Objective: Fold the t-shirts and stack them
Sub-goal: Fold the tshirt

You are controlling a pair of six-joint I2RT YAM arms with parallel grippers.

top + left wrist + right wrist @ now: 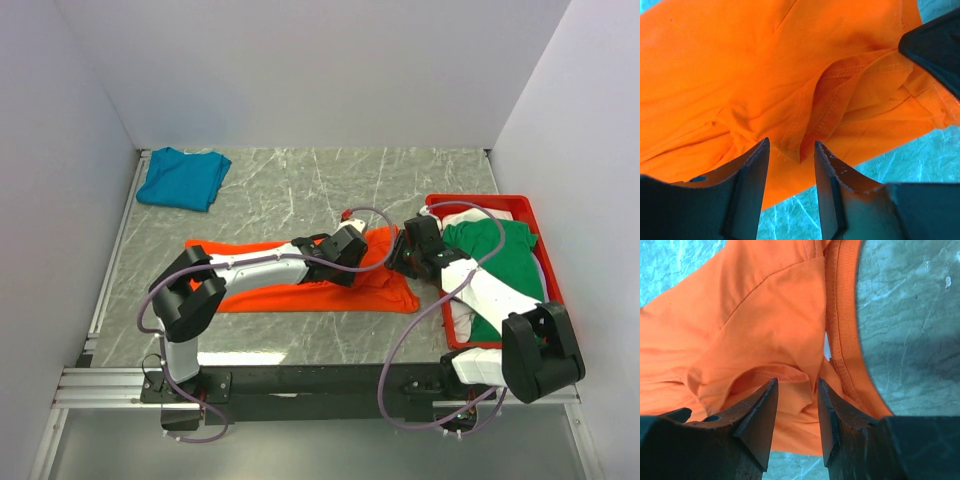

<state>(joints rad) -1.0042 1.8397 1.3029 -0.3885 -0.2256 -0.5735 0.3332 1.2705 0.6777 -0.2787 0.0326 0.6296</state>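
Observation:
The bright orange t-shirt [270, 297] lies stretched out flat across the middle of the marble table. My left gripper [362, 254] hovers over its right end. In the left wrist view its jaws [791, 142] stand open around a hemmed fold of orange cloth [830, 95] without pinching it. My right gripper [402, 256] is just to the right, beside the ribbed collar [842, 315]. It is open too [797, 381], with a soft bunch of cloth between the fingers. A teal blue t-shirt [183, 178] lies at the back left. Green [500, 262] and white [462, 215] t-shirts lie in the tray.
A red plastic tray [480, 201] stands at the right edge of the table. White walls close in the back and both sides. One finger of the right gripper [935, 45] shows at the upper right of the left wrist view, close to the left gripper.

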